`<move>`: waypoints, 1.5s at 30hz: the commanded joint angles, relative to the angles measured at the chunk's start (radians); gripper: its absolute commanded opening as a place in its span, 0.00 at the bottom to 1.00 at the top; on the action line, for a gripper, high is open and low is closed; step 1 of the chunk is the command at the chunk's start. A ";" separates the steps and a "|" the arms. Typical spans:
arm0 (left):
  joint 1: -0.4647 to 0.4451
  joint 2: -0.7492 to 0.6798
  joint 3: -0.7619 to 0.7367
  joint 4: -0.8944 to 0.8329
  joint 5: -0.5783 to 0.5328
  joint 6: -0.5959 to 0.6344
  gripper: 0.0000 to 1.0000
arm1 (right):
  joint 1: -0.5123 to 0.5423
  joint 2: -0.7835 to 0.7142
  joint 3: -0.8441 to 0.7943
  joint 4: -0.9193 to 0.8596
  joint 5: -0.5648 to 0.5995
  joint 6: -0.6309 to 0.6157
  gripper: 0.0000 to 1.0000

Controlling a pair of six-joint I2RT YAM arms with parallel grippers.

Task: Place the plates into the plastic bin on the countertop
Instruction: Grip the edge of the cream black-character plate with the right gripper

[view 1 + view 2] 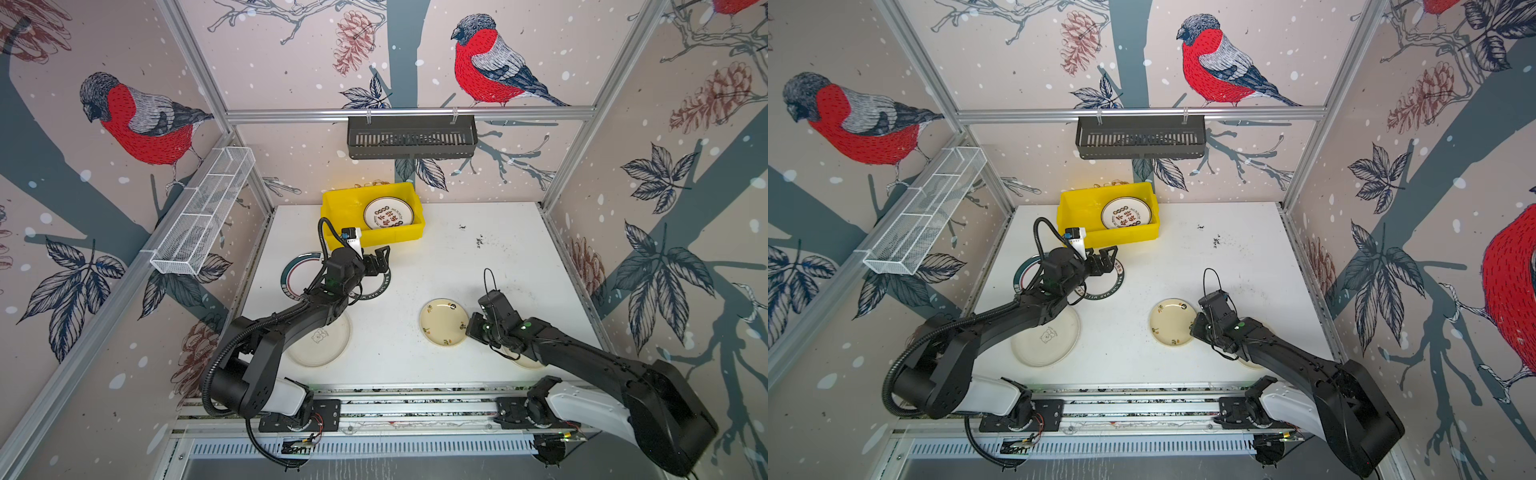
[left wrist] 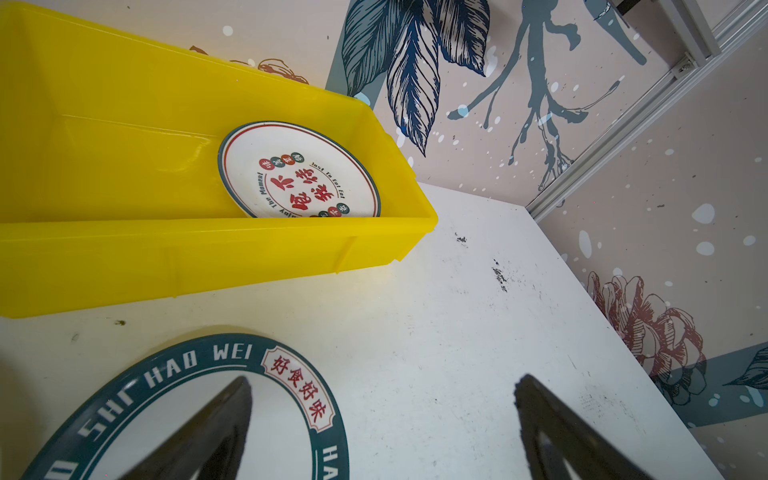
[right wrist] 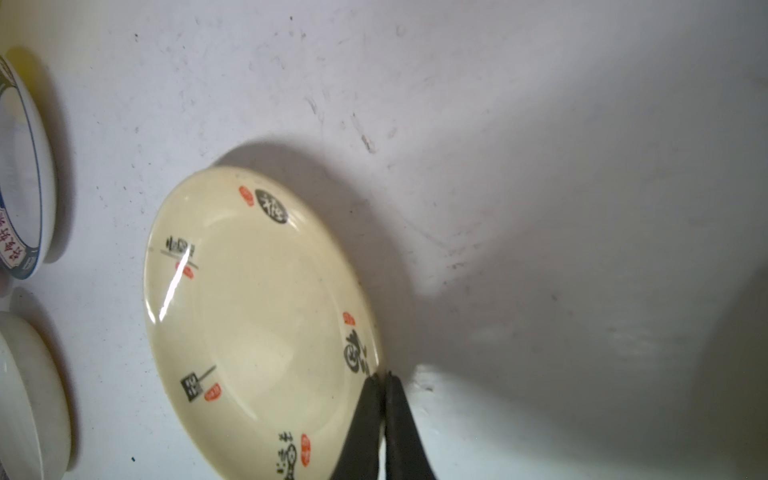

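"HAO WEI" on the green-rimmed plate (image 2: 286, 432); "Just To Eat Eat" on the red-lettered plate (image 2: 299, 170).

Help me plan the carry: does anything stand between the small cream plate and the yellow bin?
Bare countertop lies between small cream plate and yellow bin; only the left gripper hovers beside that line.

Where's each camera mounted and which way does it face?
Top views: high at the front, looking down on countertop, yellow bin, plates; both arms show.
Left wrist: on left arm, facing bin and its red-character plate; open left tool over green-rimmed plate's edge.
Right wrist: on right arm, looking down at cream plate; right tool shut on its rim.
Shared: bin, top and left wrist; cream plate, top and right wrist.
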 commanded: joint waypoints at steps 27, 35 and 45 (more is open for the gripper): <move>0.010 -0.003 0.000 0.076 0.041 -0.036 0.98 | -0.033 0.060 -0.042 0.198 -0.147 -0.041 0.27; 0.013 -0.001 0.000 0.078 0.051 -0.044 0.98 | -0.036 0.091 -0.059 0.244 -0.166 -0.036 0.26; 0.015 0.002 0.003 0.075 0.059 -0.051 0.98 | -0.051 0.121 -0.069 0.274 -0.189 -0.042 0.12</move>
